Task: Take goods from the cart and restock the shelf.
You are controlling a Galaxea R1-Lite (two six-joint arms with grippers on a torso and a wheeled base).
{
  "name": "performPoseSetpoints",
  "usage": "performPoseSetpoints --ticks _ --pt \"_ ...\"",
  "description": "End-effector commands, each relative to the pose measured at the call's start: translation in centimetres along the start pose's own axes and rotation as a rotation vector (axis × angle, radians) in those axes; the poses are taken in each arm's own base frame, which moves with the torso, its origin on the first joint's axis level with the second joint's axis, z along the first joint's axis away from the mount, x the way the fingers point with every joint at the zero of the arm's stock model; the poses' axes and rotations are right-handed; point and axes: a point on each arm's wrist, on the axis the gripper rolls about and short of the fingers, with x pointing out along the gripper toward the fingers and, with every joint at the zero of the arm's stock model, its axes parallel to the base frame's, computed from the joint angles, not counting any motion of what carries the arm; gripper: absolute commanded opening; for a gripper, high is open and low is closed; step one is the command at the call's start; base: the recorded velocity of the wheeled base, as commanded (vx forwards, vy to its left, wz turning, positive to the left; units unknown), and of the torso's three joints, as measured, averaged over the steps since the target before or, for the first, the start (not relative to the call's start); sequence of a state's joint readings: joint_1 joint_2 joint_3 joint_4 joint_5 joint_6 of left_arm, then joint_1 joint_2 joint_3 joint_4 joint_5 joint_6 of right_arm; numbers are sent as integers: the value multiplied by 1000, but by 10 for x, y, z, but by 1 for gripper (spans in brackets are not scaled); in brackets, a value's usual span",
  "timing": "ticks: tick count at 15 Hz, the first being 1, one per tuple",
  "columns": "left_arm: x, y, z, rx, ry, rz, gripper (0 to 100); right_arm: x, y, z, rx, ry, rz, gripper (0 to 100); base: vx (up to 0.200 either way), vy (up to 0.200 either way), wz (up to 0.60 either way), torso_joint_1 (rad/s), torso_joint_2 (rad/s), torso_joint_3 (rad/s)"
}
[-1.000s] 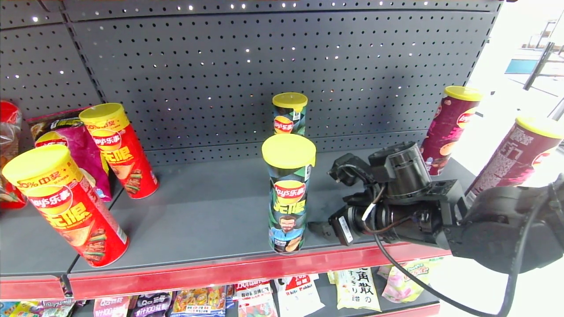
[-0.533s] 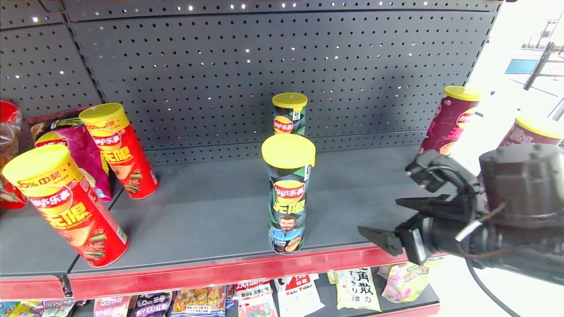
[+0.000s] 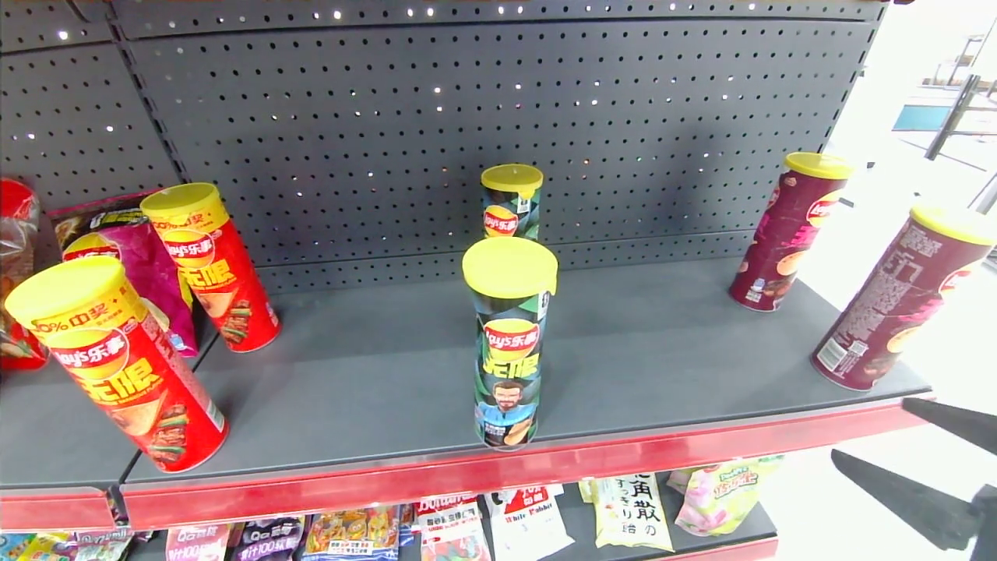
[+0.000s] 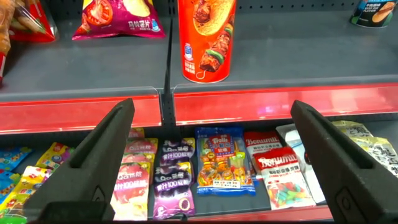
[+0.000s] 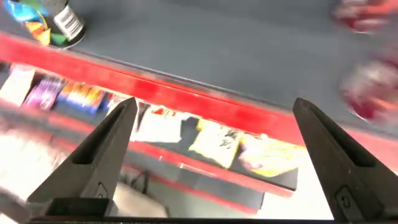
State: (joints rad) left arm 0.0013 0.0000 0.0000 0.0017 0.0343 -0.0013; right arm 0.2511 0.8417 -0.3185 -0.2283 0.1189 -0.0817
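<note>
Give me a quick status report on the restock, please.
Left pincer open, empty, facing shelf edge. Right pincer open, empty, off shelf's right corner. Green chip can upright at front edge; purple chip can nearest right pincer.

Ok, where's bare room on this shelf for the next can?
Widest bare stretch of shelf: between the front green can and the rear purple can and front purple can. A second patch lies between the front green can and the rear red can. Crowded: the left end, with the front red can and snack bag.

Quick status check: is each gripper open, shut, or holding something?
Left gripper: open, holding nothing.
Right gripper: open, holding nothing.
</note>
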Motion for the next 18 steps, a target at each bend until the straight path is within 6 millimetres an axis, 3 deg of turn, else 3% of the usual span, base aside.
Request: performPoseSetpoints --ticks 1,3,6,18 --pt "0 0 0 0 0 0 100 -61 14 -86 11 -235 -204 100 0 0 0 0 0 0" --pt "0 0 0 0 0 1 100 -78 25 -118 59 -295 -274 100 0 0 0 0 0 0" --pt "0 0 0 0 0 1 100 -81 23 -116 82 -274 -377 100 0 0 0 0 0 0" --pt "0 0 0 0 0 1 100 -76 22 -123 97 -280 -383 100 0 0 0 0 0 0"
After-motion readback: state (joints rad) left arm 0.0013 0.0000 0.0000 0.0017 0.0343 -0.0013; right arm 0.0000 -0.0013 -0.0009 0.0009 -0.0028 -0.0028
